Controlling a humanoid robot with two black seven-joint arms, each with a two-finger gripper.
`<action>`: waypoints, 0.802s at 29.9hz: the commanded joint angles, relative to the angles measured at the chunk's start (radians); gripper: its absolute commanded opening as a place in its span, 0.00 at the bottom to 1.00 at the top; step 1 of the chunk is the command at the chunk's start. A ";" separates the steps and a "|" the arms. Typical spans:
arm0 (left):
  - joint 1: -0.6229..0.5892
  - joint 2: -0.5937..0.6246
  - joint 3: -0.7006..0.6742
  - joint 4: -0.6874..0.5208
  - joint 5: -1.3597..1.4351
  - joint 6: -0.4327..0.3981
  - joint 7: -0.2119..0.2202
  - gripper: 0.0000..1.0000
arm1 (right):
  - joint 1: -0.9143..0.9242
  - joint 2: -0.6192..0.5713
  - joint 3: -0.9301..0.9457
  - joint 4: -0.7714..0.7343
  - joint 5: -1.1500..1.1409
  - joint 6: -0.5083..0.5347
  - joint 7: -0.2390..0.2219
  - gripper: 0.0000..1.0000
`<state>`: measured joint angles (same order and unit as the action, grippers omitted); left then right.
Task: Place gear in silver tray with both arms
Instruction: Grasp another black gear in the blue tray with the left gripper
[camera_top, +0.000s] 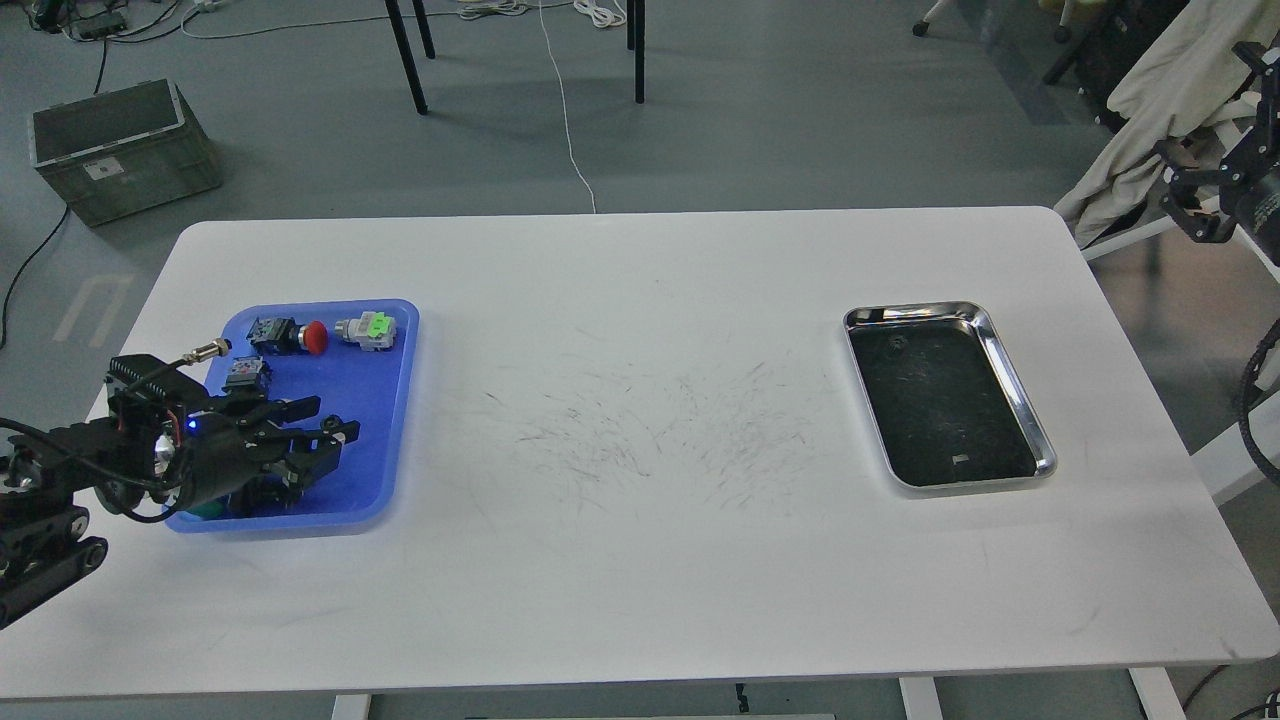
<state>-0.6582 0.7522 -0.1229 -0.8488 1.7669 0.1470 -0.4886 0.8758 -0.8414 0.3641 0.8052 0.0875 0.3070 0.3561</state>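
The silver tray (915, 312) lies empty on the right side of the white table. A blue tray (385, 400) on the left holds small parts: a red-capped switch (290, 335), a grey and green part (367, 328), a small black and blue part (243, 375), and a green-capped button (205, 510) mostly hidden under my left arm. My left gripper (325, 422) is open, low over the near half of the blue tray, holding nothing. My right gripper (1195, 205) hangs off the table's far right corner, small and dark.
The white table (640, 560) has dark scuff marks at its middle. A grey crate (120, 150) sits on the floor at far left. Chair legs (410, 60) and cables lie beyond the table. A cloth-draped object (1150, 120) stands at far right.
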 joint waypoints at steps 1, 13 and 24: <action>0.002 -0.013 0.000 0.023 0.000 0.000 0.000 0.55 | 0.000 -0.002 -0.002 0.000 0.000 0.001 0.000 0.96; 0.005 -0.048 0.006 0.082 0.000 0.014 0.000 0.52 | 0.000 -0.016 -0.002 0.002 0.000 0.003 0.000 0.96; 0.006 -0.056 0.011 0.115 0.002 0.016 0.000 0.41 | -0.001 -0.018 -0.005 0.002 0.000 0.003 0.001 0.96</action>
<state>-0.6521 0.6997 -0.1152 -0.7510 1.7684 0.1611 -0.4886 0.8745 -0.8578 0.3577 0.8056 0.0874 0.3100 0.3561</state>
